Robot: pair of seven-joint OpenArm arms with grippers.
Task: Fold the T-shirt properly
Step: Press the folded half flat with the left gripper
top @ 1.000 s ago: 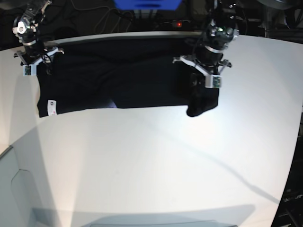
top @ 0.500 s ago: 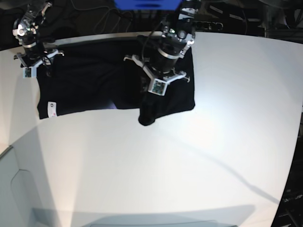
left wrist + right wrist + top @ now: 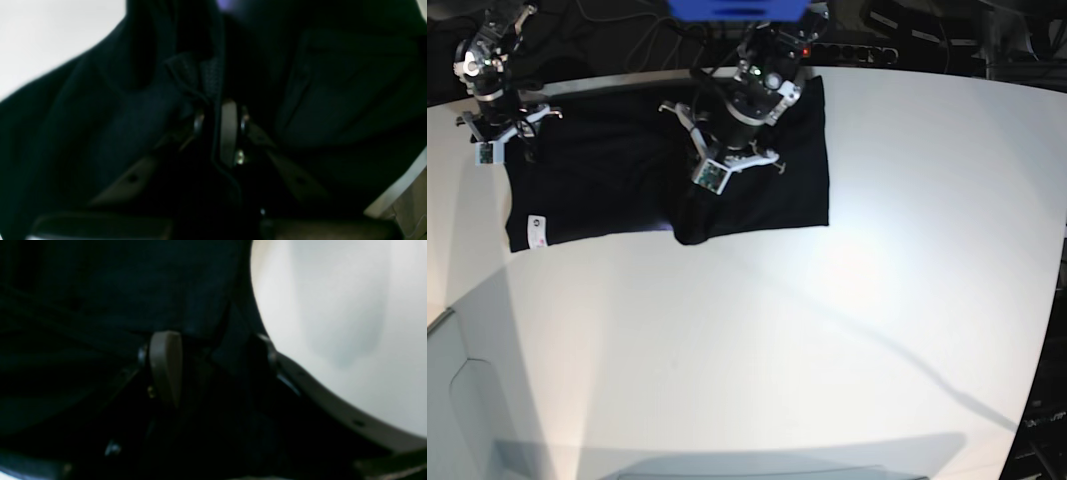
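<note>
The black T-shirt point(image 3: 607, 170) lies spread along the far side of the white table point(image 3: 827, 330), with a small white tag point(image 3: 536, 228) at its near left corner. My left gripper point(image 3: 699, 200) hovers over the shirt's middle, shut on a bunched edge of cloth that hangs down from it. In the left wrist view its fingers point(image 3: 228, 130) pinch a dark hem of the T-shirt point(image 3: 133, 116). My right gripper point(image 3: 507, 140) rests at the shirt's far left corner. Its fingers point(image 3: 165, 366) stand apart, with black T-shirt point(image 3: 100, 290) cloth lying around and between them.
Past the table's far edge lie a blue object point(image 3: 737, 8), dark cables and a power strip with a red light point(image 3: 805, 50). A pale grey panel point(image 3: 467, 400) sits at the near left. White table surface point(image 3: 333, 306) shows beside the right gripper.
My left gripper has swept left across the table with the shirt's right end, laying it over the middle. The shirt now spans less width. The right arm has stayed put.
</note>
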